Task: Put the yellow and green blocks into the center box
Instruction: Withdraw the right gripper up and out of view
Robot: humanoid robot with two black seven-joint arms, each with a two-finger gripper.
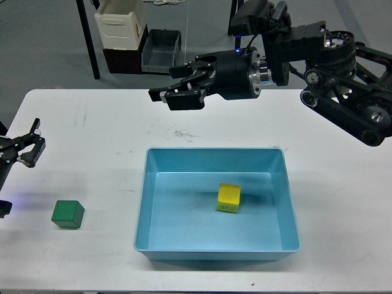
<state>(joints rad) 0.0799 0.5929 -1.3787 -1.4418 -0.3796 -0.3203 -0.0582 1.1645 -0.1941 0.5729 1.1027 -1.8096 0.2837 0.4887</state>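
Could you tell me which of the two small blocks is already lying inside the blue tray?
The yellow block: it rests on the floor of the blue tray, while the green block sits outside it on the white table, to its left.

Yellow block in the tray, green block out on the table

The yellow block [229, 197] sits on the floor of the light-blue tray [142, 202], right of its middle, clear of all the walls. The green block [68, 214] rests on the white table [110, 135], well left of the tray. The right gripper [166, 98] hangs raised above the table beyond the tray's far rim, fingers spread and holding nothing. The left gripper [30, 149] shows only partly at the left edge, near the green block, its fingers parted.
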